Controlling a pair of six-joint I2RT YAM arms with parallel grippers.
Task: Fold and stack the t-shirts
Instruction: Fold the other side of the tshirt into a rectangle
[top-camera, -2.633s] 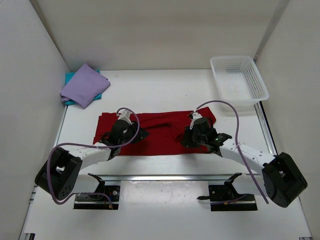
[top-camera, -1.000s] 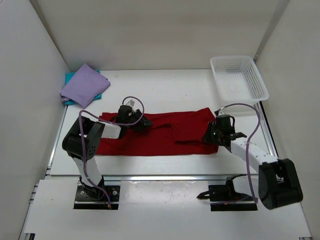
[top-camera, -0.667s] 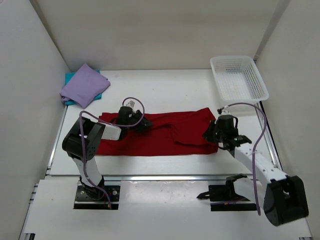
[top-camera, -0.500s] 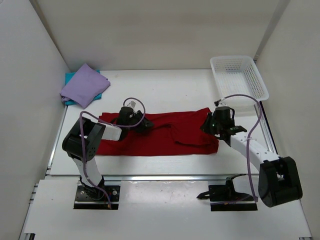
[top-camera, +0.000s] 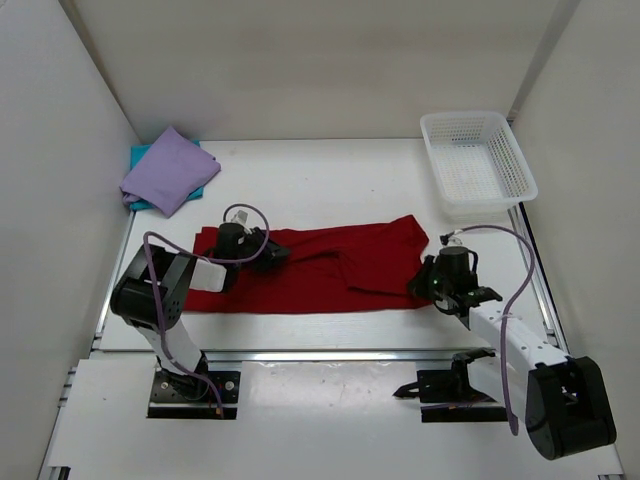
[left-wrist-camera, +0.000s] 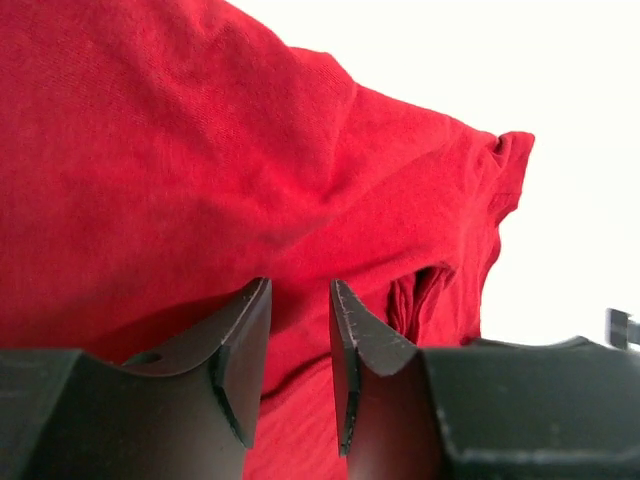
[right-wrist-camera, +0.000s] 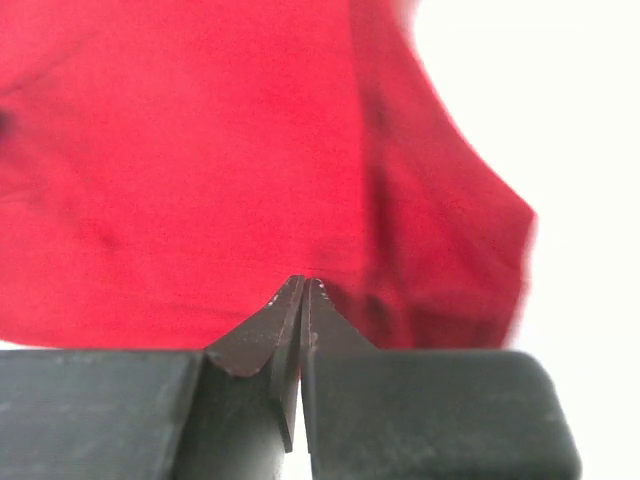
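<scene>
Worktop (top-camera: 330, 185) has the dark red shirt (top-camera: 320, 275) spread flat across the middle, lavender shirt (top-camera: 168, 172) folded on the teal shirt (top-camera: 139, 154) at the far left corner. Left jaws sit slightly parted over the red one just left of its middle; right jaws pressed together at its near right edge.

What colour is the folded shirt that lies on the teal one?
The shirt is pale lavender purple; the top view shows it best.
</scene>
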